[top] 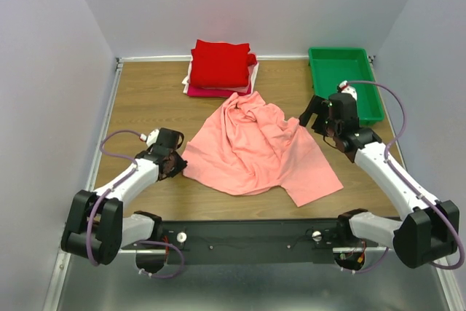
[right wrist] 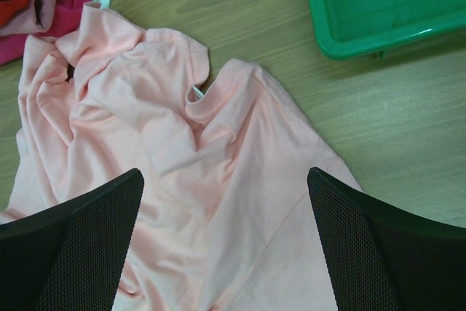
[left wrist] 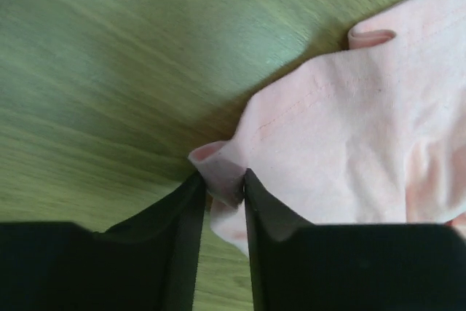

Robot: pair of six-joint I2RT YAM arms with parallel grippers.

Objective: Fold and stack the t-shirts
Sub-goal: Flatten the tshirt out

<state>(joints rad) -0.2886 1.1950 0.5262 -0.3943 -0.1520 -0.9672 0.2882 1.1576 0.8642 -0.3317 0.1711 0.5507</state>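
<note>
Left fingers (left wrist: pixel 183 242) pinching salmon-pink t-shirt (left wrist: pixel 349 129) hem, right fingers (right wrist: pixel 80 242) spread above it

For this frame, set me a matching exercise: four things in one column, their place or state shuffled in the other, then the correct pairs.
Things
1. salmon-pink t-shirt
2. red t-shirt
3. green tray
4. left gripper

Place or state
A. far right corner
B. closed on an edge of pink cloth
C. crumpled and unfolded, in the middle
D. folded, at the far side, left of centre

Pairs: 1-C, 2-D, 3-A, 4-B
</note>
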